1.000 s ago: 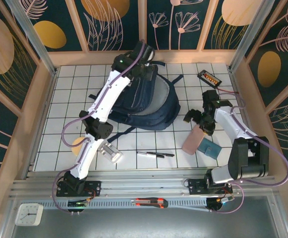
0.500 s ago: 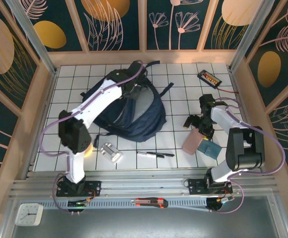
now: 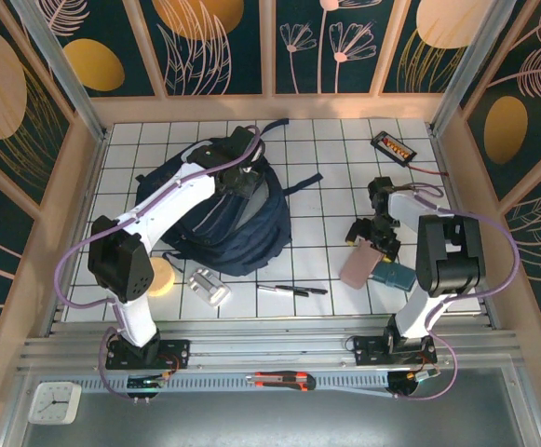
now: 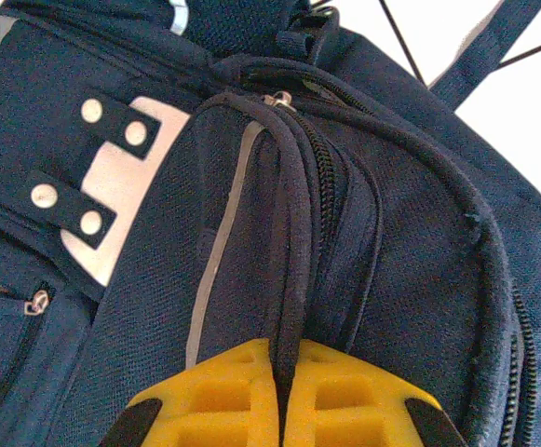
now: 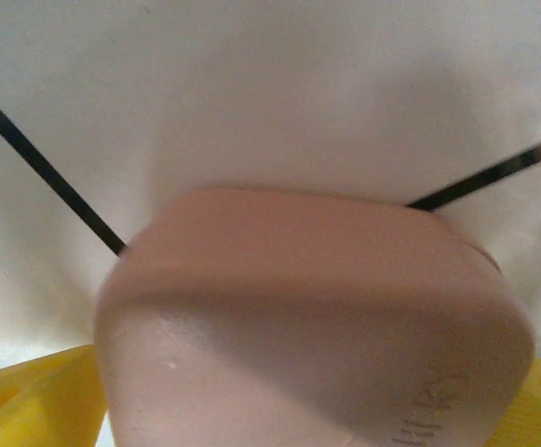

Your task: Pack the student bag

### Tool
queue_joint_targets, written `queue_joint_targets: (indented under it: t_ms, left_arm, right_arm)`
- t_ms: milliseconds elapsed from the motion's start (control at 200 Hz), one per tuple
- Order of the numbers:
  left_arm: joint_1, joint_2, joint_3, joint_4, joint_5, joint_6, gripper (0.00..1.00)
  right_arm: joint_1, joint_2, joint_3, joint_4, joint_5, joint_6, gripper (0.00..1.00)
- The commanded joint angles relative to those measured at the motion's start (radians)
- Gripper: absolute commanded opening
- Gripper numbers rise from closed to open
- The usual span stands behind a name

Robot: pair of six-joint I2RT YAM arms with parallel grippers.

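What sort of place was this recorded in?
Likely a staged robot test cell, not a real room: a white gridded table walled by decorated panels, two arms bolted to a rail at its edge, with a student bag as prop.

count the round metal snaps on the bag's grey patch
4 snaps, in the left wrist view: two on the upper strap tab, two on the lower tab, both lying across the grey patch of the student bag. More could be hidden out of frame.
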Motion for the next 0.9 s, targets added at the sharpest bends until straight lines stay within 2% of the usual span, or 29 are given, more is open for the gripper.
queue_joint_targets:
  t_ms: [0, 295, 515, 731, 891]
  left_arm:
    - [0.011, -0.024, -0.003, 0.073, 0.014, 0.027, 0.00]
    - [0.025, -0.017, 0.049, 0.078, 0.052, 0.052, 0.00]
    - [0.046, -0.027, 0.112, 0.079, 0.111, 0.055, 0.00]
    - [0.046, 0.005, 0.261, 0.005, 0.154, 0.086, 0.00]
    - [0.046, 0.010, 0.296, 0.003, 0.191, 0.092, 0.00]
  right_arm:
    - [0.004, 0.068, 0.001, 0.095, 0.014, 0.005, 0.90]
    - [0.035, 0.097, 0.083, 0.102, 0.006, 0.044, 0.68]
    - [0.020, 0.017, 0.155, 0.048, -0.027, 0.065, 0.64]
    - [0.000, -0.059, 0.307, -0.023, -0.104, 0.106, 0.63]
    - [0.003, -0.080, 0.422, -0.022, -0.196, 0.180, 0.62]
